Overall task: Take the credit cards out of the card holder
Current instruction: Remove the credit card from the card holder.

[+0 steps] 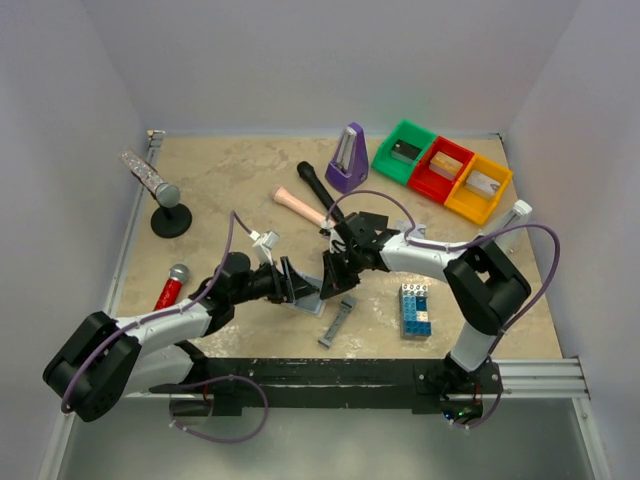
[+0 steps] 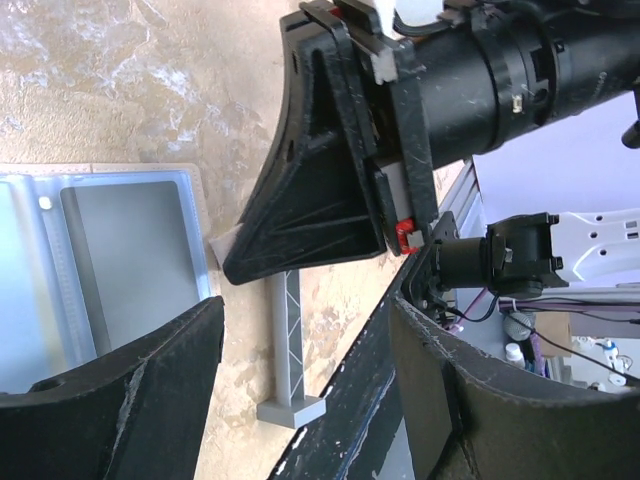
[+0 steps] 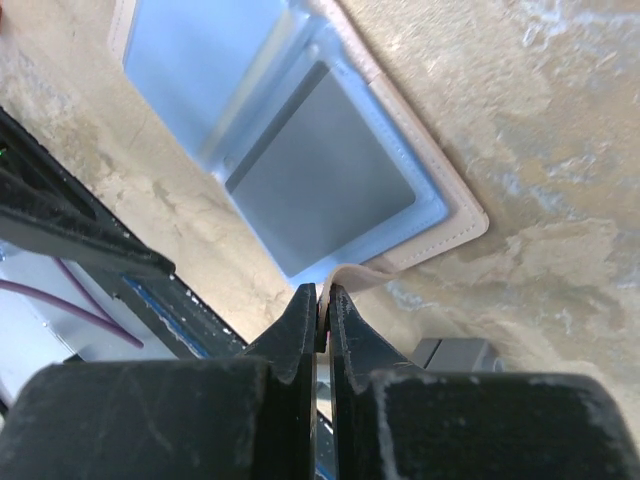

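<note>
My right gripper (image 3: 322, 305) is pressed together at the tips, and a thin pale strip (image 3: 352, 272) is pinched between them. The strip curls up from the near corner of the card holder (image 3: 200, 60). I cannot tell whether it is the edge of a tan card or the holder's own pale edging.

The card holder lies open and flat on the desk (image 1: 230, 170), near the middle of the front half, between my two grippers. One panel has a clear pocket with a greyish card (image 3: 320, 180) inside it, lying flat and fully within the pocket. The other panel shows plain light blue from my right wrist.

My left gripper (image 2: 305, 310) is spread wide and holds nothing. It reaches in from the left, with one finger (image 2: 110, 400) over the near part of the holder and the other off its edge. I cannot tell whether that finger touches the holder. Through the gap between them I see my right gripper's black finger coming down just beside the holder's edge, its tip on the pale strip.

A narrow grey bar (image 2: 288, 340) lies on the desk just beside the holder, on the side toward my bases. A blue-and-white brick stack (image 1: 415, 308) sits further to the right, apart from the holder.
</note>
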Robot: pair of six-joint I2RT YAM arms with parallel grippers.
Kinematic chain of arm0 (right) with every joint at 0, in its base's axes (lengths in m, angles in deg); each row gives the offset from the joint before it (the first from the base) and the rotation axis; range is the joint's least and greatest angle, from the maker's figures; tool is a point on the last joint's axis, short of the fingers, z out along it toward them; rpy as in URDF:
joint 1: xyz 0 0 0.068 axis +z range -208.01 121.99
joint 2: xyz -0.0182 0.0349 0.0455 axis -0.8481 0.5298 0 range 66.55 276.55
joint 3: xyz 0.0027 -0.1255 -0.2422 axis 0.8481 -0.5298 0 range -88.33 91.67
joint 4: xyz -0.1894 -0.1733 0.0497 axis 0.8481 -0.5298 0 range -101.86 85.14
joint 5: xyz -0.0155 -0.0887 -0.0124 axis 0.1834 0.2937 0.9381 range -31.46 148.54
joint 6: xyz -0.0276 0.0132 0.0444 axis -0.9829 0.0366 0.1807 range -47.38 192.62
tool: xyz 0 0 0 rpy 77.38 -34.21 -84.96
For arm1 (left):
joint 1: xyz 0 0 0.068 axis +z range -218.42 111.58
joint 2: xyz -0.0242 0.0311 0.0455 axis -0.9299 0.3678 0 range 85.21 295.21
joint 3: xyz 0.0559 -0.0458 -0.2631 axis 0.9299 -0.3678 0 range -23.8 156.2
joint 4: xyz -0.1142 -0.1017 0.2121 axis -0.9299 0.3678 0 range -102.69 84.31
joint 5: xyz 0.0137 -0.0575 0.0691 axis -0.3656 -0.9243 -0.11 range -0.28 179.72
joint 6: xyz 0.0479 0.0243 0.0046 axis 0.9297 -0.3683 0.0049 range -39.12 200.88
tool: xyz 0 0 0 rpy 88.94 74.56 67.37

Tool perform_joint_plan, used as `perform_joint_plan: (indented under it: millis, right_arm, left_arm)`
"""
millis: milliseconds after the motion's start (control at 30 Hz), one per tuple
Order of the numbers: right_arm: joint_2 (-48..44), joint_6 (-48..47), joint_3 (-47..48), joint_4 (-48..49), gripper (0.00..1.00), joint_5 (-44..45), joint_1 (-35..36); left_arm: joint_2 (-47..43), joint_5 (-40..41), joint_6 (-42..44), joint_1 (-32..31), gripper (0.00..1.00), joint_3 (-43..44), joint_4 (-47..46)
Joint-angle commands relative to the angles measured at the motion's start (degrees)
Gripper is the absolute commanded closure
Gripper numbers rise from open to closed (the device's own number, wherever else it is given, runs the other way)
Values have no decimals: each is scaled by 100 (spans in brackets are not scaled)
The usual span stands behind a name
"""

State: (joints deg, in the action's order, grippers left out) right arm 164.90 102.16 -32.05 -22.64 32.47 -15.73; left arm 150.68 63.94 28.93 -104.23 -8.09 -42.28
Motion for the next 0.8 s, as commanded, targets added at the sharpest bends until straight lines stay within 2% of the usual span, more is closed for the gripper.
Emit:
perform_joint_plan:
  millis: [0, 100, 333, 467, 633, 767]
  right_arm:
    - [79, -133, 349, 3, 100, 66, -53]
    - [62, -159, 358, -15, 100, 75, -106]
    - [-166, -185, 332, -67, 100, 93, -256]
    - [-245, -150, 280, 46, 100, -12, -256]
    - [-509, -45, 33, 415, 100, -302, -256]
    - [-720, -54, -63, 582, 100, -539, -256]
  left_arm:
    - [-52, -6, 17, -49, 30, -85, -268]
    - [-271, 431, 114, -40, 30, -112, 135]
    - [-536, 1645, 580, -40, 29, 345, 1955]
    - [-378, 2216, 773, -171, 28, 626, 2491]
    - [-167, 3279, 1107, -724, 26, 1083, 3176]
    - [0, 3545, 1055, -875, 25, 1198, 3249]
